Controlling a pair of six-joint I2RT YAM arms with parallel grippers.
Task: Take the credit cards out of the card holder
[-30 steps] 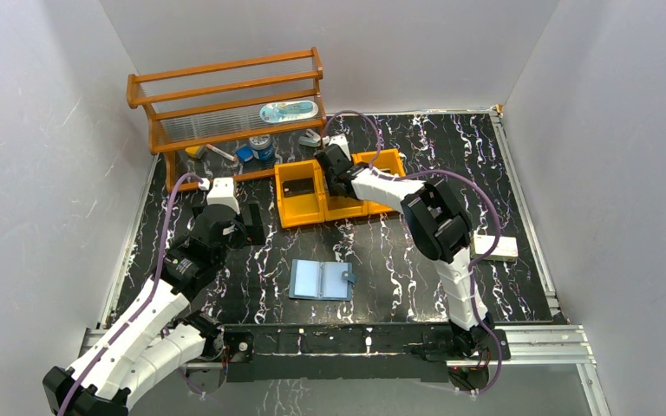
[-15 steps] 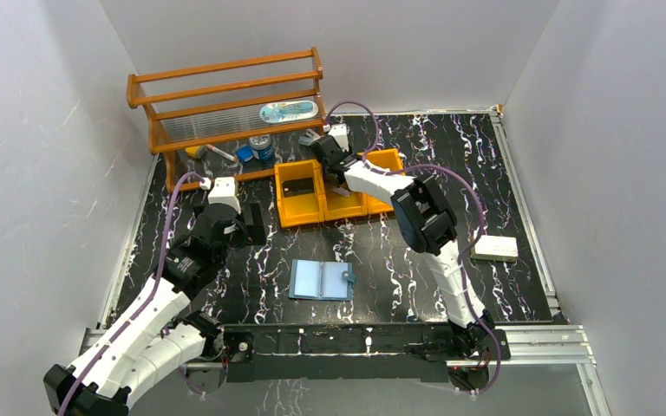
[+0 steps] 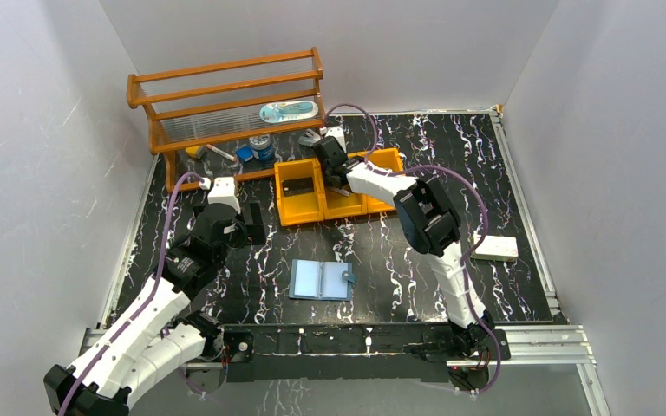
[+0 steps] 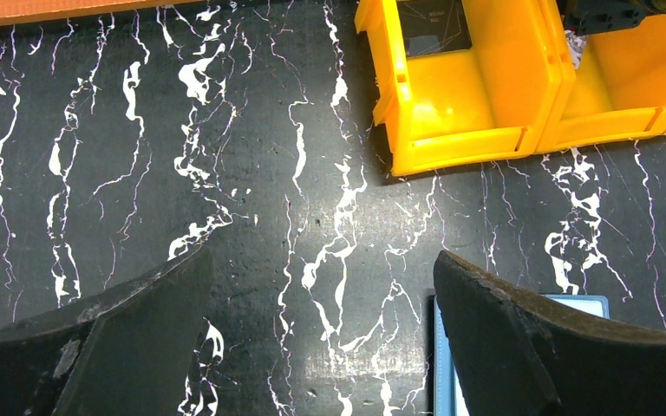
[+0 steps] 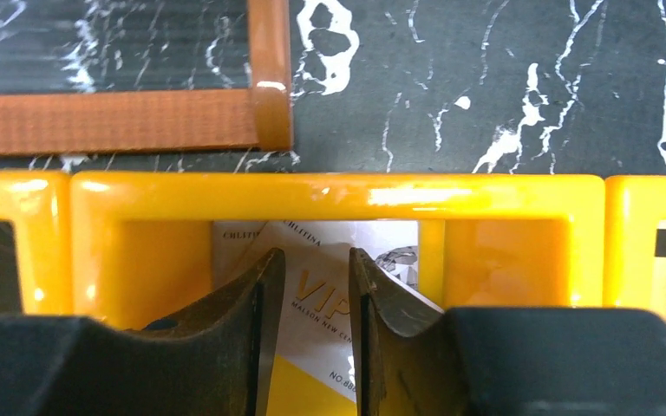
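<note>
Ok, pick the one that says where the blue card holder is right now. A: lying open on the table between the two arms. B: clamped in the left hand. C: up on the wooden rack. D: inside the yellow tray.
A: the card holder lies spread open on the table, on the near side of the yellow tray.

R hand [image 3: 336,180] at orange tray [image 3: 302,216] mid bin; blue card holder [image 3: 322,280] open flat.

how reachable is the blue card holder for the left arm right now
Probably yes. The card holder lies open on the table close beside the left end effector, whose jaws stand wide open, and nothing sits between them.
</note>
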